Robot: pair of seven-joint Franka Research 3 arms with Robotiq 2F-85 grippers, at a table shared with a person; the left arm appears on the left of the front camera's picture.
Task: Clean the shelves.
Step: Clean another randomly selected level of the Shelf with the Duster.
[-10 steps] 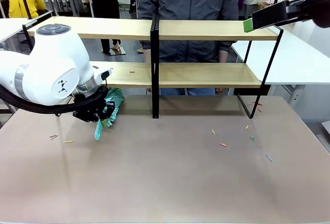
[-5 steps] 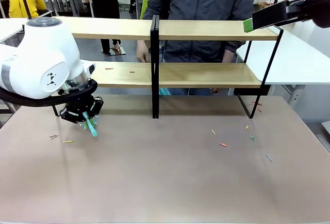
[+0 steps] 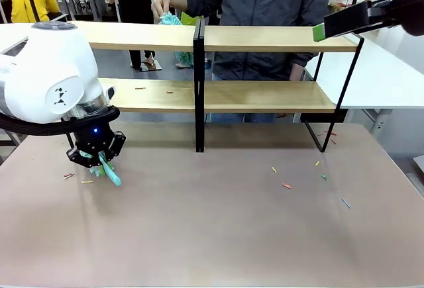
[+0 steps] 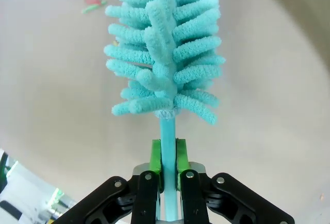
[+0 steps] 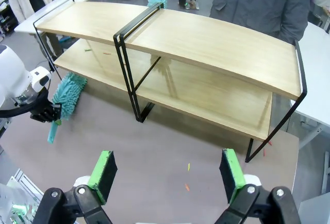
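The shelves (image 3: 265, 38) are two light wooden boards on a black frame with a centre post, also seen from above in the right wrist view (image 5: 206, 38). My left gripper (image 3: 98, 157) hangs low over the table at the left, shut on the handle of a teal duster (image 3: 110, 173). In the left wrist view its green pads (image 4: 155, 154) clamp the handle and the fluffy duster (image 4: 165, 49) head reaches out over the table. My right gripper (image 5: 167, 171) hovers high at the right, open and holding nothing. A person holds a second teal duster (image 3: 169, 18) at the top board's left half.
Small coloured bits (image 3: 286, 185) lie scattered on the brown table, with more near my left gripper (image 3: 69, 175) and on the lower board (image 3: 169, 92). White tables (image 3: 384, 76) stand to either side. The person stands behind the rack.
My left arm has swung left and down, taking the duster away from the lower board toward the table. The person has raised a teal duster to the top board.
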